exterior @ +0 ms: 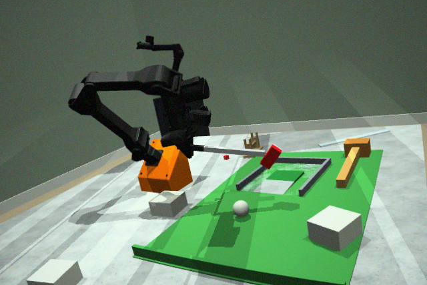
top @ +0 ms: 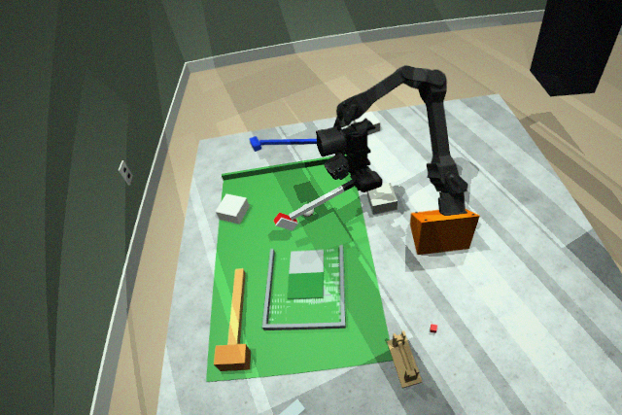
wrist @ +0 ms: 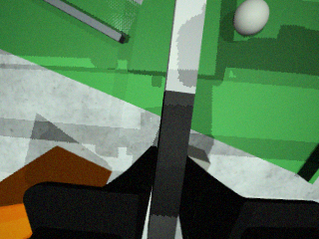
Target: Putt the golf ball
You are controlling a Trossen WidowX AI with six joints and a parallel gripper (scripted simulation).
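Red putter (top: 316,202) (exterior: 234,151) (wrist: 180,90): showing red head, pale shaft, dark grip | claw (top: 350,185) (exterior: 195,147) (wrist: 163,152): pinching its grip above green mat (top: 296,350) (exterior: 275,240) (wrist: 249,105) | wrist view: cutting off putter head

The top view looked steeply down from high up, the arm right of centre; the exterior view looked lower across the green mat (top: 301,350) (exterior: 275,240) (wrist: 249,110), its arm at left. The wrist view peered closely past the end effector (top: 350,184) (exterior: 197,147) (wrist: 170,164).
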